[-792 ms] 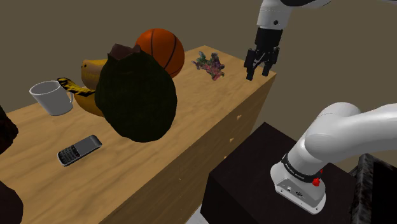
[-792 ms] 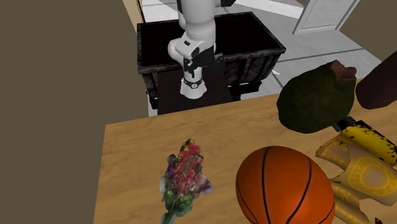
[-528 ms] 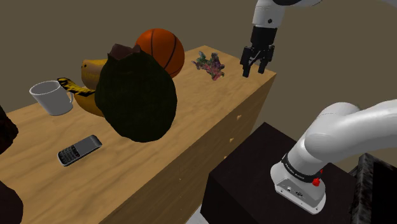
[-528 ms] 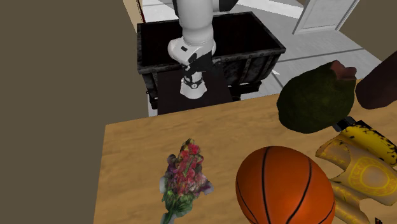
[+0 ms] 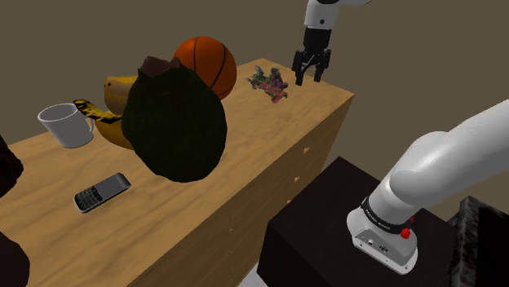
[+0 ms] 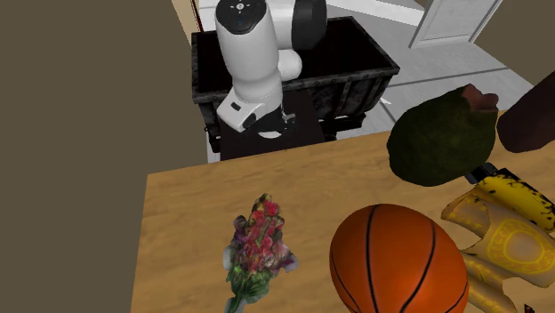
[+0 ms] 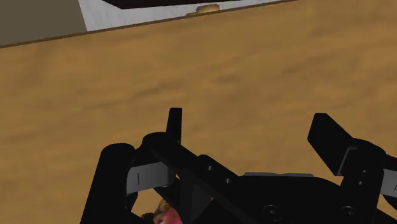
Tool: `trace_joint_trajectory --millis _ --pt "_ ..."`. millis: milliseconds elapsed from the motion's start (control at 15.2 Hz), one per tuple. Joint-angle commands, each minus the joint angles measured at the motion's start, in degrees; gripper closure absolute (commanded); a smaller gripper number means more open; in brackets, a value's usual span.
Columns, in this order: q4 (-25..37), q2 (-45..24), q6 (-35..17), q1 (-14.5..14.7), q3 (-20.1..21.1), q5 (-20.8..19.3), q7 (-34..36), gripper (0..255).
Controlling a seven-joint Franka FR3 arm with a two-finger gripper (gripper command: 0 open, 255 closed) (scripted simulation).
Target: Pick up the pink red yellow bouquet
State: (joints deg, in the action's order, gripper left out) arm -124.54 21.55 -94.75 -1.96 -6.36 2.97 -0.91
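Observation:
The bouquet (image 5: 269,82) is a small bunch of pink, red and yellow flowers with green stems, lying flat near the far corner of the wooden table (image 5: 245,171). In the second exterior view the bouquet (image 6: 258,244) lies beside the basketball. My gripper (image 5: 311,79) hangs well above the table, a short way to the shoulder view's right of the bouquet, open and holding nothing. In the wrist view the gripper (image 7: 251,130) has its two fingers wide apart over bare wood, and a pink scrap of the bouquet (image 7: 167,217) peeks out behind the hand.
An orange basketball (image 5: 205,64) sits close to the bouquet. A big dark green sack (image 5: 174,122), a yellow object (image 5: 121,88), a white mug (image 5: 67,125) and a phone (image 5: 102,192) lie further along. The table's edge (image 5: 326,114) drops off near the black stand (image 5: 318,228).
The gripper has travelled toward the shoulder view's left and slightly up, from near the table's corner to nearer the bouquet. It stayed open. The bouquet has not moved.

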Motion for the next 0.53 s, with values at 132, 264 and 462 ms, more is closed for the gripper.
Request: trace_joint_trajectory --millis 132,264,462 --pt "7.54 -8.64 -0.81 -0.39 -1.72 0.0 -2.96 0" --pt "11.91 -13.15 -0.82 -0.64 -2.47 0.27 -4.41 0" --pt "19.11 -20.05 -0.28 -1.18 -3.43 0.94 -6.53 0"
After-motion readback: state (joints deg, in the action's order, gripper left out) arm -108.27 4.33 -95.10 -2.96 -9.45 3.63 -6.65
